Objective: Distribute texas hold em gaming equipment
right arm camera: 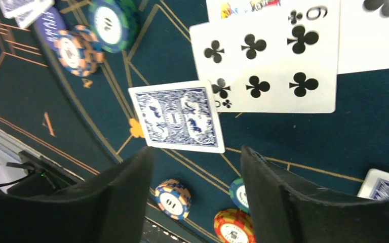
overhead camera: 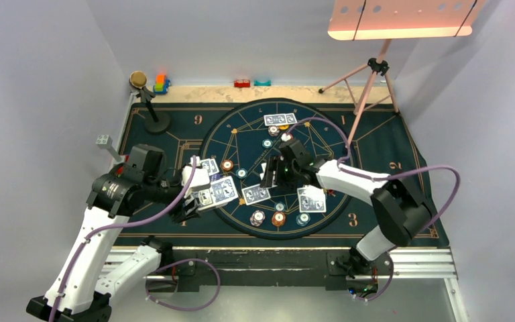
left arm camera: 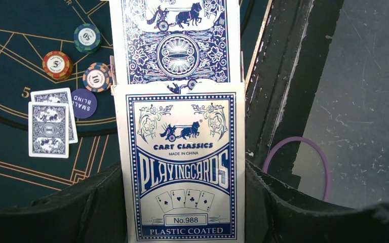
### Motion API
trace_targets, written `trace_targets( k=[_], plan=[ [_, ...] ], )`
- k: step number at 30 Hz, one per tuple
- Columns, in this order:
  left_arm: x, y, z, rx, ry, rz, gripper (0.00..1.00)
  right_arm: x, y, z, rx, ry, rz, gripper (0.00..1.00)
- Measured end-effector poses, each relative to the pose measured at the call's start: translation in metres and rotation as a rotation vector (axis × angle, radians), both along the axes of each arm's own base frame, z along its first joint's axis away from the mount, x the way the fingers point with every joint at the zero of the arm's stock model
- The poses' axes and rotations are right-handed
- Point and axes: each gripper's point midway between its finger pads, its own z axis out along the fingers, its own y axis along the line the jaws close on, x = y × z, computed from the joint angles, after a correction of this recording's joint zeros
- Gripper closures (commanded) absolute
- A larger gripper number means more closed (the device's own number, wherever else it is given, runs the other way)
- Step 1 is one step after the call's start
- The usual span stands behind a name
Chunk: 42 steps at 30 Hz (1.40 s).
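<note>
Overhead, grey walls (overhead camera: 40,67) box in the dark mat (overhead camera: 382,137) — left gripper (left arm camera: 181,177) clamps the card box (left arm camera: 181,126), right gripper (right arm camera: 196,154) gapes.

The top camera looks down from behind the left claw (overhead camera: 203,194) and right claw (overhead camera: 273,172) over the whole mat (overhead camera: 231,137). Each wrist camera sits close behind its claw, facing forward past it; all three share the mat.

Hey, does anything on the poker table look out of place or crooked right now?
One face-down card sits skewed just ahead of the open right gripper, its corner covering the six of clubs lying face up. Nothing else looks spilled or damaged.
</note>
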Motion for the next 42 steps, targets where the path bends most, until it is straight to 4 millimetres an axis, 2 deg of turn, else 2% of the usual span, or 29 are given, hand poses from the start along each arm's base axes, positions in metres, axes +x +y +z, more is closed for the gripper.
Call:
trace_targets(
  k=[3, 5, 8, 10, 12, 16, 21, 27, 32, 34, 36, 40, 42],
  plan=[
    [0.000, 0.000, 0.000, 0.000, 0.000, 0.000, 1.00, 0.008, -0.003, 0.032, -0.005, -0.066, -0.008, 0.22],
    [0.000, 0.000, 0.000, -0.001, -0.001, 0.000, 1.00, 0.013, -0.001, 0.064, 0.031, -0.130, -0.005, 0.16],
    [0.000, 0.000, 0.000, -0.002, -0.002, -0.001, 1.00, 0.015, 0.005, 0.118, 0.127, -0.230, 0.013, 0.12],
    [0.000, -0.001, 0.000, -0.005, 0.000, -0.003, 1.00, 0.008, 0.010, 0.149, 0.207, -0.274, 0.045, 0.10],
    [0.000, -0.002, 0.001, -0.008, 0.002, -0.005, 1.00, 0.000, 0.014, 0.171, 0.272, -0.304, 0.078, 0.09],
    [0.001, -0.003, 0.001, -0.015, 0.001, -0.008, 1.00, -0.023, 0.030, 0.198, 0.346, -0.346, 0.143, 0.07],
    [0.002, -0.005, 0.002, -0.022, 0.004, -0.009, 1.00, -0.057, 0.064, 0.211, 0.415, -0.314, 0.268, 0.06],
    [0.003, -0.006, 0.002, -0.026, 0.008, 0.000, 1.00, -0.066, 0.096, 0.204, 0.428, -0.262, 0.342, 0.04],
    [0.005, -0.006, 0.003, -0.031, 0.002, 0.003, 1.00, -0.078, 0.109, 0.195, 0.431, -0.223, 0.389, 0.03],
    [0.006, -0.007, 0.004, -0.032, 0.000, 0.004, 1.00, -0.081, 0.112, 0.189, 0.423, -0.204, 0.398, 0.07],
    [0.006, -0.007, 0.004, -0.032, -0.001, 0.005, 1.00, -0.081, 0.112, 0.188, 0.421, -0.200, 0.398, 0.15],
    [0.006, -0.007, 0.004, -0.032, -0.001, 0.005, 1.00, -0.081, 0.111, 0.191, 0.421, -0.205, 0.389, 0.31],
    [0.006, -0.006, 0.004, -0.031, -0.001, 0.006, 1.00, -0.079, 0.109, 0.194, 0.416, -0.212, 0.380, 0.36]
  ],
)
